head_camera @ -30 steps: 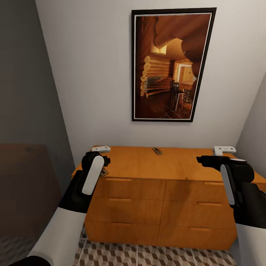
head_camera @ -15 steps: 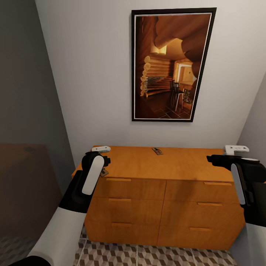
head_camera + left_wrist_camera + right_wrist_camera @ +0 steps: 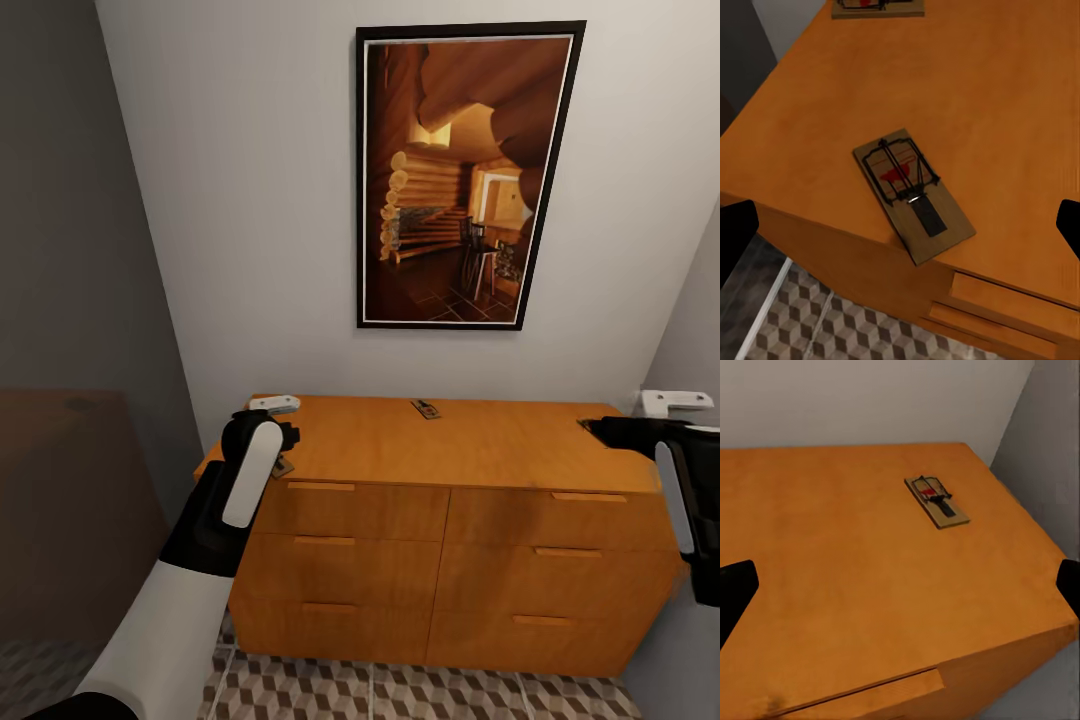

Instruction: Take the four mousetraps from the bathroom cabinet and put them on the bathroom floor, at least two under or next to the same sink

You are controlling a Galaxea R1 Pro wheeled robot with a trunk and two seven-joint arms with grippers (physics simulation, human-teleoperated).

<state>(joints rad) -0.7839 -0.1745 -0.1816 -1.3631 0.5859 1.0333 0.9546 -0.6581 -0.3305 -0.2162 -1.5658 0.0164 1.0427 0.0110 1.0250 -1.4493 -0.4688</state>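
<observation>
The orange-brown cabinet (image 3: pixel 440 520) stands against the wall. One mousetrap (image 3: pixel 913 193) lies at its front left corner, jutting slightly over the edge, and shows beside my left wrist as mousetrap (image 3: pixel 282 466). My left gripper (image 3: pixel 901 232) hovers open above it, fingers spread wide; it is the left gripper (image 3: pixel 288 438) over the corner. Another trap (image 3: pixel 877 7) lies farther back. A third trap (image 3: pixel 425 408) sits at the back middle of the top. My right gripper (image 3: pixel 598 429) is open over the cabinet's right end, right gripper (image 3: pixel 901 585) facing a trap (image 3: pixel 937 501) near that edge.
A large framed picture (image 3: pixel 462 175) hangs above the cabinet. Grey walls close in on both sides, the right one (image 3: pixel 690 330) close to my right arm. Cube-patterned floor tiles (image 3: pixel 400 690) run in front of the cabinet. A dark brown panel (image 3: pixel 70 500) stands at the left.
My right arm has slid to the right along the cabinet top, toward its right end. The left arm and the traps have stayed put.
</observation>
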